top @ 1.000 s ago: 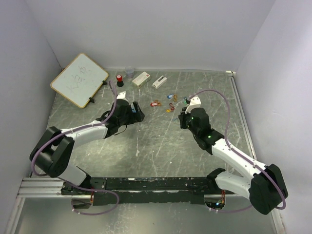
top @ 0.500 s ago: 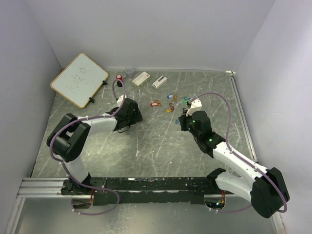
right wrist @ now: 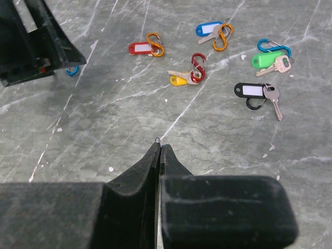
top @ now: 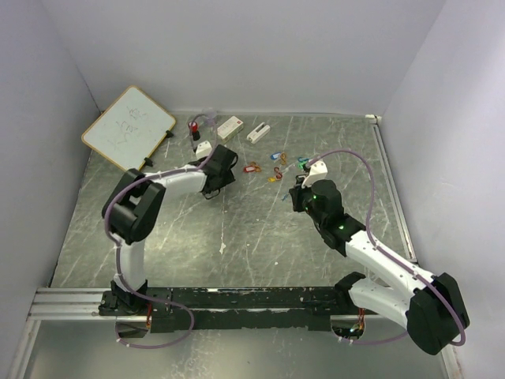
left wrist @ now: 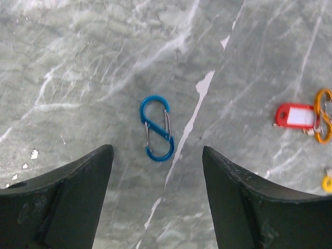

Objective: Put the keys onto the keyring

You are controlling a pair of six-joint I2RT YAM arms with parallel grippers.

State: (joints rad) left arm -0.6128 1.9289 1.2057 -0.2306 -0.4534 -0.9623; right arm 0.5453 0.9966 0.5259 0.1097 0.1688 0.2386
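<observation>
1. My left jaws (left wrist: 157, 154) stand wide apart and hold nothing. The blue clip (left wrist: 156, 128) lies flat on the table (left wrist: 72, 62) in the gap between my fingers. My right jaws (right wrist: 159, 146) are closed on another thin blue clip, pointing at bare tabletop.
2. The clip is thin and lies flat, so a squeeze may skid it sideways or flip it out. If I come in too low, my fingertips scrape the tabletop instead.
3. The keys (right wrist: 178, 80) lie scattered ahead of my right jaws, each beside a coloured clip. The red-tagged key (left wrist: 295, 115) is the nearest to my left jaws, touching an orange clip (left wrist: 324, 115). A careless sweep would drag the pair along.
4. Both arms aim at the same patch, so a reach by either could strike the other.
5. The near half of the table gives open room. Behind my left arm stand a whiteboard (top: 129, 129) and small boxes (top: 229, 126) along the back edge, and walls (top: 252, 55) close three sides.
</observation>
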